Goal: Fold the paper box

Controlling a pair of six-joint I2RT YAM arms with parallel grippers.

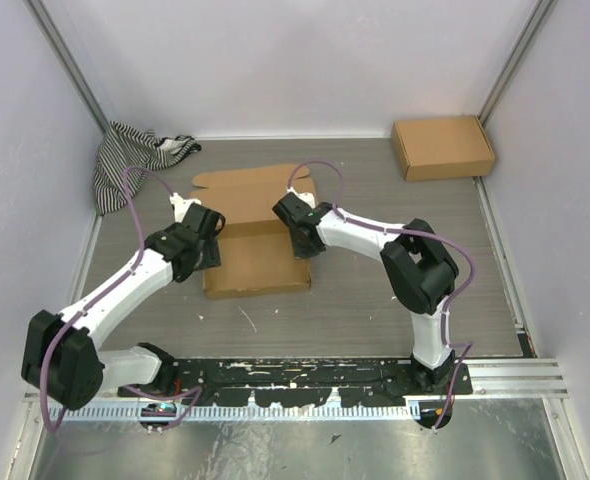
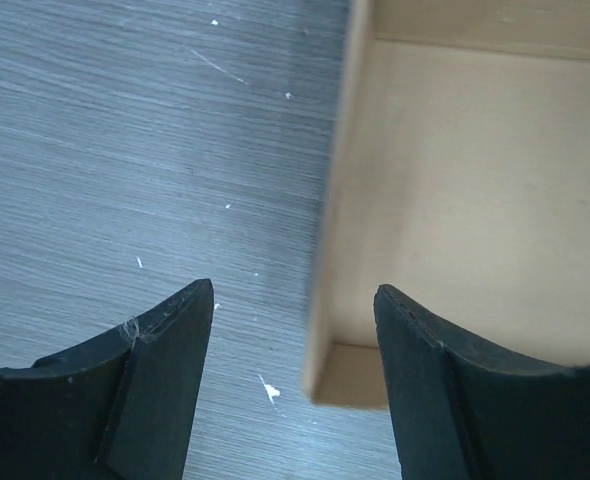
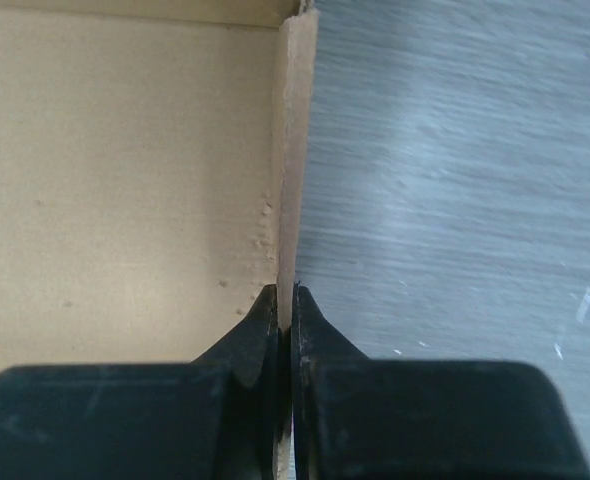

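The paper box is a brown cardboard sheet lying mid-table, its side walls raised and its tabbed lid flap spread flat toward the back. My left gripper is at the box's left edge. In the left wrist view the left gripper is open, with the left side wall standing between its fingers and touching neither. My right gripper is at the right edge. In the right wrist view the right gripper is shut on the thin right side wall, beside the box floor.
A ready-assembled brown cardboard box sits at the back right corner. A striped cloth lies bunched at the back left. White walls enclose the grey tabletop on three sides. Both arm bases are bolted along the near rail.
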